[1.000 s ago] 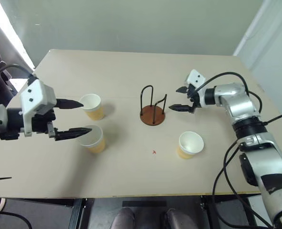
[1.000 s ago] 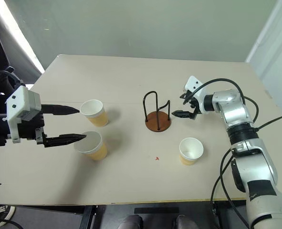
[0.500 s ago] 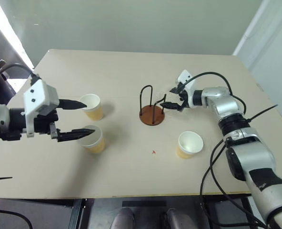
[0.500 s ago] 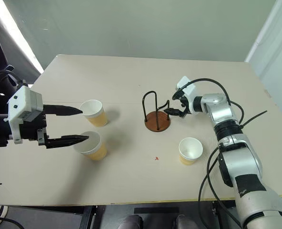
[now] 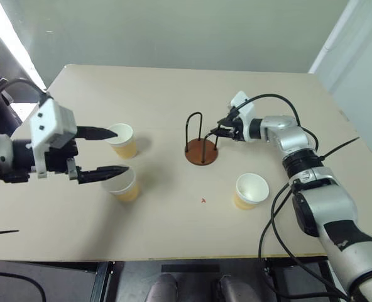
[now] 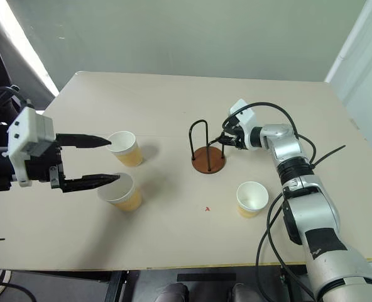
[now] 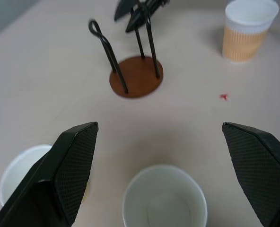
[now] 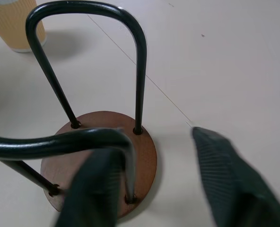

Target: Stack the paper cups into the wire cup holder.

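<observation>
Nearest on the counter, one paper cup stands alone. The left tool, fingers spread wide and empty, hovers over two more cups. Beyond, the wire cup holder stands mid-counter; the right tool has moved in from beside it, its fingers narrowed about the nearer wire loop.

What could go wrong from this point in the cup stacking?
1. The right claw is closing around the near wire loop of the wire cup holder; the light stand could tip or slide if pulled.
2. The left claw is open above two paper cups standing close together; reaching for one could knock the other.
3. The third paper cup stands near the right arm, which could brush it.
</observation>
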